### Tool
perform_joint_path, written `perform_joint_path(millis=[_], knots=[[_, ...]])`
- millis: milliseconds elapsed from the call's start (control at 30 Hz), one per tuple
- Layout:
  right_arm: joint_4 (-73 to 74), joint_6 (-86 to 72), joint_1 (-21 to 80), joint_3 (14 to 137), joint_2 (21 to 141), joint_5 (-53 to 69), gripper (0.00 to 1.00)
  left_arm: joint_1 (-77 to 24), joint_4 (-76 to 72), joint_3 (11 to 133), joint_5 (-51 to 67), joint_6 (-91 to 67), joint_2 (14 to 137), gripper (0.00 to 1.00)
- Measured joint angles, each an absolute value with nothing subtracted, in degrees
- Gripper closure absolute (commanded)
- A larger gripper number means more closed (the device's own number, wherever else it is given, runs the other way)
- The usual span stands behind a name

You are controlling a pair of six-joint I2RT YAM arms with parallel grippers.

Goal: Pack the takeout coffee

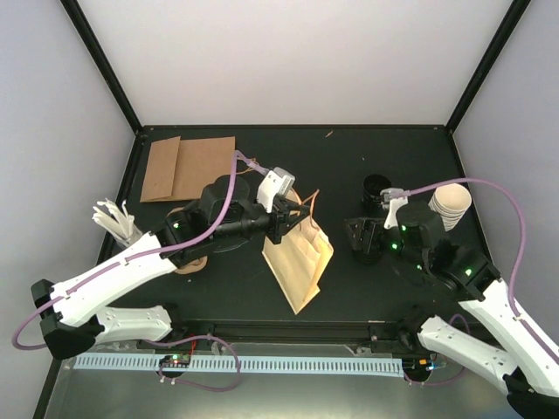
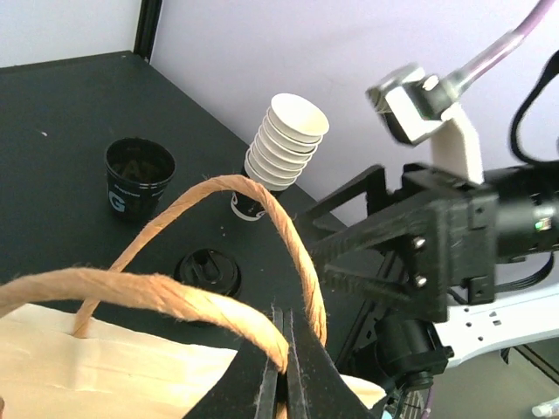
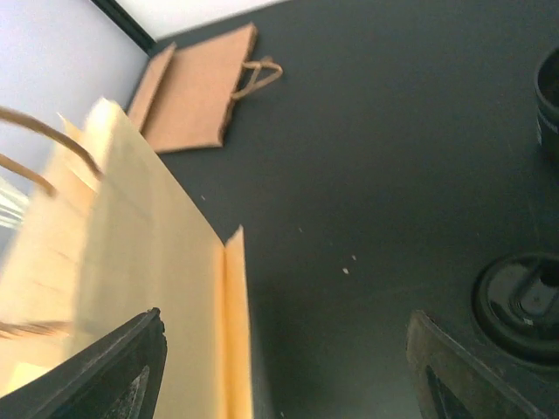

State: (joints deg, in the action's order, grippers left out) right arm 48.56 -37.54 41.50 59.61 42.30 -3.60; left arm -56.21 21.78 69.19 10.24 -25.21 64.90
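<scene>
Takeout coffee cups (image 1: pixel 450 206) stand stacked by the counter's (image 1: pixel 349 166) right edge, the black lid nearest the spread right fingers (image 3: pixel 109 371), while left fingers (image 2: pixel 258 386) pinch the bag handle (image 2: pixel 262 205)

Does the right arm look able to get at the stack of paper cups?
Probably yes: the right claw is open and empty, the stack of paper cups stands beside that arm, and nothing lies between them.

The paper bag (image 3: pixel 131 253) is blurred and edge-cropped.
</scene>
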Motion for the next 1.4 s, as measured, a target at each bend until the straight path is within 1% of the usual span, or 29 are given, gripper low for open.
perform_joint_path(millis=[300, 400, 733, 867, 1033, 1233, 1333, 1400], knots=[[48.8, -37.6, 41.5, 50.1, 41.1, -2.0, 0.22, -54.7, 24.7, 70.2, 12.3, -22.1, 63.1, 0.98], [47.7, -37.7, 41.5, 47.5, 41.6, 0.2, 0.23, -53.4, 25.6, 70.3, 14.0, -20.5, 61.9, 0.99], [35.9, -38.9, 41.5, 37.3, 44.2, 12.5, 0.24, -47.9, 26.6, 70.5, 21.5, -17.9, 60.5, 0.99], [30.1, -39.7, 41.5, 34.2, 48.4, 17.3, 0.26, -47.1, 26.6, 71.1, 24.8, -17.2, 61.4, 0.99], [24.4, -40.4, 41.5, 33.7, 53.1, 23.6, 0.28, -46.5, 27.0, 72.6, 27.6, -16.2, 62.9, 0.98], [21.2, -39.6, 41.5, 33.7, 54.2, 28.8, 0.47, -46.2, 27.0, 73.6, 29.4, -15.9, 64.2, 0.98], [20.4, -39.2, 41.5, 33.6, 54.4, 30.7, 0.61, -46.2, 26.9, 74.0, 30.3, -15.8, 64.9, 0.99], [20.1, -39.0, 41.6, 33.6, 54.7, 31.8, 0.69, -46.2, 26.9, 74.0, 30.7, -15.7, 65.3, 0.98]])
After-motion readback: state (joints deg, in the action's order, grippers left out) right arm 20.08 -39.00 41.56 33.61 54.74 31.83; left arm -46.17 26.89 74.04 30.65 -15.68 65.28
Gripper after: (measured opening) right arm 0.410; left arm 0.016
